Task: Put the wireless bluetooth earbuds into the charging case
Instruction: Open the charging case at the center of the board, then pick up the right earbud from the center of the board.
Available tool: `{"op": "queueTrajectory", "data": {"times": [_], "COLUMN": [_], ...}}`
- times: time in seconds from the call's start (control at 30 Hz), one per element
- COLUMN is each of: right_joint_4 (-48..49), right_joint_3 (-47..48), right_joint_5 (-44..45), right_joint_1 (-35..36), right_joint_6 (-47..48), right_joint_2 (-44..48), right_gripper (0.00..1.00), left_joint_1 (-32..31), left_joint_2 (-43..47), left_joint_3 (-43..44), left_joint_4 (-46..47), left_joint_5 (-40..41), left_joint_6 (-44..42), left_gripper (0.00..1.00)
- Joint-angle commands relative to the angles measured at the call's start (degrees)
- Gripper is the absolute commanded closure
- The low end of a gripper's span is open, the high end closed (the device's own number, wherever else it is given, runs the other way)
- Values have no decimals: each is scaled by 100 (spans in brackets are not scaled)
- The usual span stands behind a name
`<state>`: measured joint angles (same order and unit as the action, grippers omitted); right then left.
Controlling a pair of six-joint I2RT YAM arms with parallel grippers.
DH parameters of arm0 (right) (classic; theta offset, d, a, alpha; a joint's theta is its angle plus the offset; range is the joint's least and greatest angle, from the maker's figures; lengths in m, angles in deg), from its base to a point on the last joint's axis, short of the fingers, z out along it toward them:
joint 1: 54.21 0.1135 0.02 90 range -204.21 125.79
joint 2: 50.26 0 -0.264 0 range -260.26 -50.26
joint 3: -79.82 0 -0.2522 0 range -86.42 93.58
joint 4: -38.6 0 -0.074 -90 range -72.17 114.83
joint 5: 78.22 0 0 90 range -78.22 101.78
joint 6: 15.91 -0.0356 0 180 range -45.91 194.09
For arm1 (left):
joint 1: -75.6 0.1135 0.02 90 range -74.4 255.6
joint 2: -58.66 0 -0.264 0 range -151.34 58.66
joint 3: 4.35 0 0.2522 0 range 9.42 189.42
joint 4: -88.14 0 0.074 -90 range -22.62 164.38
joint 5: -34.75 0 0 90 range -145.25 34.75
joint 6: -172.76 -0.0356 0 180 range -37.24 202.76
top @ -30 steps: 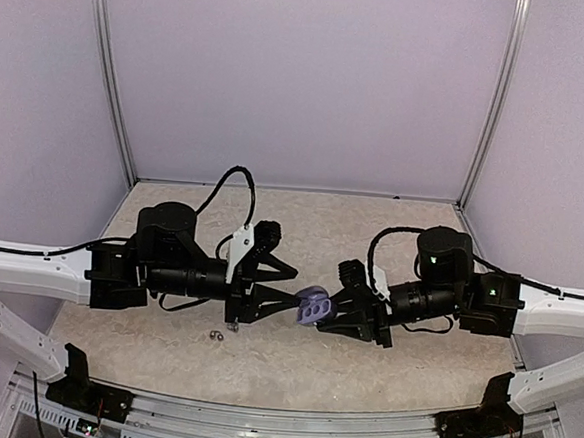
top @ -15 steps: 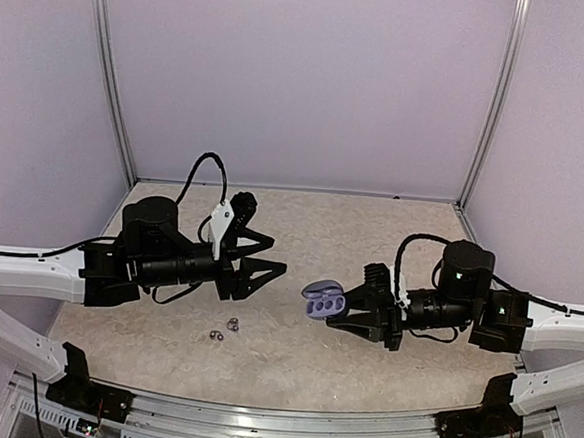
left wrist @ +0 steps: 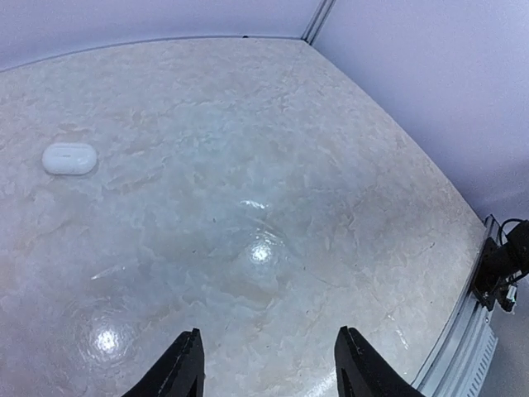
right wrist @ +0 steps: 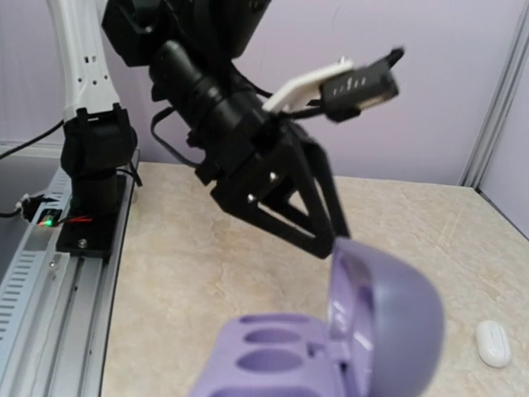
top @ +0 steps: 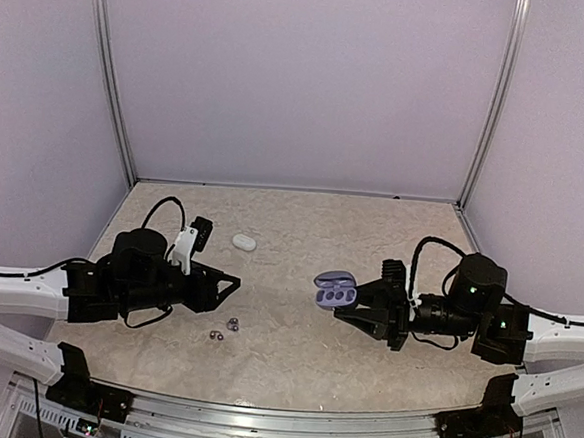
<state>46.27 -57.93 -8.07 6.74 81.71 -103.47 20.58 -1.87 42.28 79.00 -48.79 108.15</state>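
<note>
Pale lilac walls point(top: 302, 79) close in a beige marbled table point(top: 292, 359). On it, close to the near edge and left of centre, lie two dark earbuds point(top: 233, 323), a short gap apart. The pair runs on a slant from near-left to far-right, but each bud is too small to tell how it is turned, and no white buds show in any view.

The left gripper point(left wrist: 269, 331) hangs well above the table with its fingers spread and nothing between them. From above, the buds sit just nearer than its tips and a little to the left, so a drop and a slight pull toward the near edge should bring it over them. This arm is plainly the nearer one; the right arm is well apart from the buds.

The right gripper point(top: 351, 301) pinches the purple charging case point(top: 334, 290), held clear of the table right of centre. Its lid is raised, and the right wrist view shows both sockets point(right wrist: 269, 347) empty. A closed white case point(top: 243, 242) rests farther back, beyond the left gripper.

The judgement for the coming move is that the left fingers must straddle one bud without nudging its neighbour.
</note>
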Motion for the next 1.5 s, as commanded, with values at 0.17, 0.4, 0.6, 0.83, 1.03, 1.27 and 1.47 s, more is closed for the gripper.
{"op": "queueTrajectory", "data": {"times": [0.17,0.4,0.6,0.83,1.03,1.27,1.47], "right_joint_4": [228,197,134,13,-7,-60,-75], "right_joint_3": [-131,-118,-83,-63,-74,-63,-63], "right_joint_5": [-140,-206,-227,-145,-115,-72,-62], "right_joint_1": [-30,-52,-77,-92,-101,-109,-114], "right_joint_6": [-150,-208,-174,-138,-139,-145,-146], "right_joint_2": [59,74,26,123,161,184,189], "right_gripper": [100,100,100,100,100,100,100], "left_joint_1": [678,794,849,845,794,713,607], "left_joint_2": [-609,-1365,-1907,-2316,-2476,-2825,-3067], "left_joint_3": [39,295,526,605,600,667,811], "left_joint_4": [-1325,-1658,-1276,-1134,-1107,-1063,-1024], "left_joint_5": [-195,-200,-535,-938,-971,-912,-799], "left_joint_6": [757,598,291,300,313,364,367], "left_gripper": [57,62,65,69,69,71,72]}}
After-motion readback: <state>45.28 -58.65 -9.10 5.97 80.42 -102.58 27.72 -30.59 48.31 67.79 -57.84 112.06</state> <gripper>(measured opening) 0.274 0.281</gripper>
